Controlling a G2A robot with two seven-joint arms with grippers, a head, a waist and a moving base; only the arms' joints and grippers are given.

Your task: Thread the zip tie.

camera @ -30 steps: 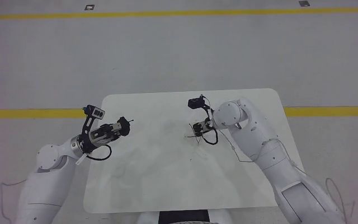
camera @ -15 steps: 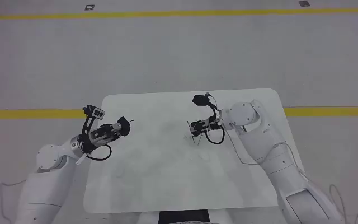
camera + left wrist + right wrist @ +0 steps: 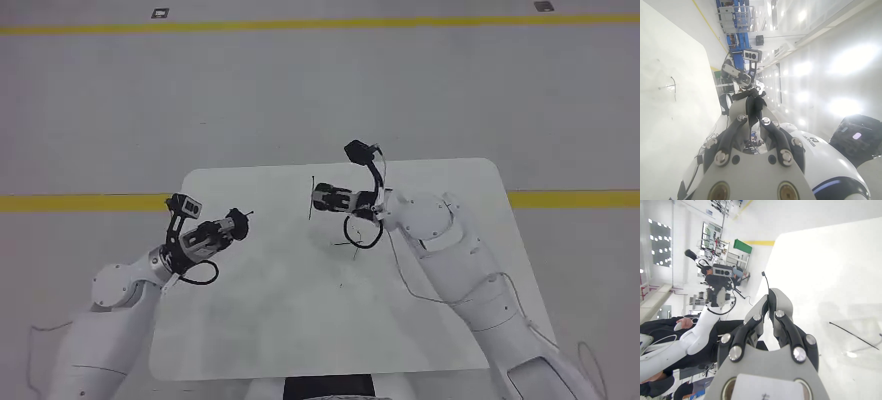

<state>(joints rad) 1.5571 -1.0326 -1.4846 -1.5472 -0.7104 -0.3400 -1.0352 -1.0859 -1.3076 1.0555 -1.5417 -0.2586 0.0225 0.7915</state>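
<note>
While the top view sets the right gripper [image 3: 320,198] above the far middle of the white round-cornered table [image 3: 250,330], with a thin black zip tie [image 3: 313,193] as a fine upright line at its tip, the right wrist view makes the grip itself plain. The fingers are drawn together on the strap, which is pinched between the dark pads [image 3: 773,301]. The small square head stands clear beyond the fingertips, and the tail runs back between the fingers. That wrist view also gives a loose black zip tie [image 3: 853,336] lying flat on the table. The left wrist view adds a pale, nearly clear tie [image 3: 666,87] crossing it; from above the two are a small dark tangle just nearer the robot than the right gripper. The left gripper [image 3: 242,219] hangs over the table's left edge, well apart from the right one. Its own wrist view shows the dark pads pressed together. From above, a dark sliver juts from its tip, too small to name, so I cannot tell whether it holds anything. As for writing, a white label [image 3: 770,387] on the right wrist housing bears a dark mark cut off at the edge and not legible. Two small dark floor markers [image 3: 160,13] beyond a yellow floor line [image 3: 300,22] are too small to read.
</note>
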